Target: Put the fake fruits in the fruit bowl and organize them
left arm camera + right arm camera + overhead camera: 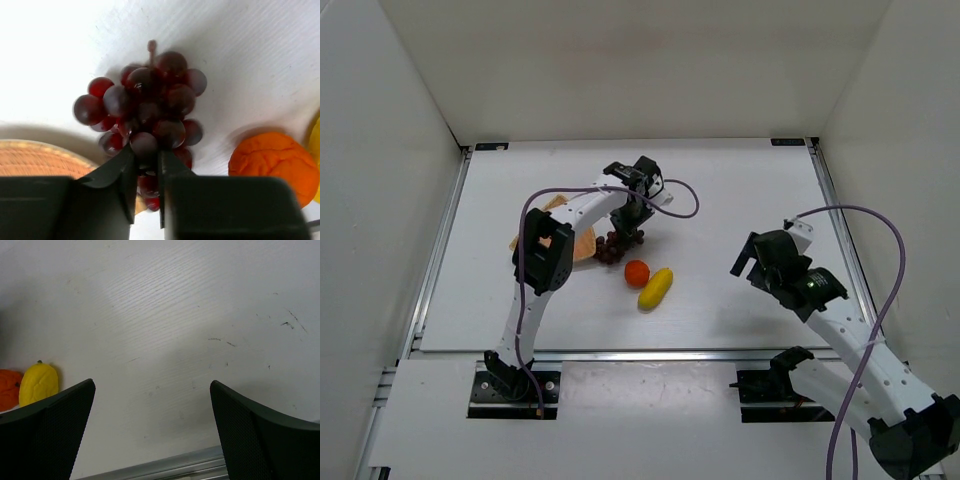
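the left end effector (148, 167) seems clamped on the grape bunch (145, 100), just right of the fruit bowl (35, 157), stem pointing straight ahead. the right end effector (152, 425), spread wide, is farther off.

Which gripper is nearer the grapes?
Left. The left gripper is closed on the grapes, beside the bowl. The right gripper is open, far to the right, beyond the orange and yellow fruit.

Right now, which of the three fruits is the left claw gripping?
The purple grape bunch: the left claw is closed on it, while the orange and yellow fruit lie untouched nearby.
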Motion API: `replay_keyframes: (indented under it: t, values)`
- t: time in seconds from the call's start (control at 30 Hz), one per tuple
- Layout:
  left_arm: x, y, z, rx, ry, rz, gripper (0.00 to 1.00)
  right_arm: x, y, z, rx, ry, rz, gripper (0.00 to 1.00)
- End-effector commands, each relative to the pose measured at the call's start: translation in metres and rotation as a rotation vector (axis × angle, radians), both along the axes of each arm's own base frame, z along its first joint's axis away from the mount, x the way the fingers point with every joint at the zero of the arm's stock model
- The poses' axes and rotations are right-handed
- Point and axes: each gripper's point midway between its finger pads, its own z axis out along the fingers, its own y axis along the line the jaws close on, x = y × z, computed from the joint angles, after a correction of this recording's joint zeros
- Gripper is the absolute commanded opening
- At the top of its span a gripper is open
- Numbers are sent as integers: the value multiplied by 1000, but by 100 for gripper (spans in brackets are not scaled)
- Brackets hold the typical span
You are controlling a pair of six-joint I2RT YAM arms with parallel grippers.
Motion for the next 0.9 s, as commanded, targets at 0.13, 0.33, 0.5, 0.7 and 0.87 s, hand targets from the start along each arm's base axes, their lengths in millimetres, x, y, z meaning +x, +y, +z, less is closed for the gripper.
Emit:
replay_keyframes:
  t: [0.13, 0.33, 0.5, 0.7, 0.87]
  values:
    - [30, -15, 74, -102, -186, 56, 10, 1, 10, -1, 61, -34, 23, 100]
    - [40, 18, 181, -229, -406, 147, 10, 28, 65, 9, 84, -35, 237, 100]
    - [38, 97, 245, -231, -566, 292, 10, 51, 111, 6, 135, 35, 280, 100]
    - [15, 162, 220, -185, -519, 389, 10, 55, 168, -17, 301, 129, 354, 100]
    - [9, 177, 169, -210, -397, 400, 10, 60, 196, -43, 320, 253, 347, 100]
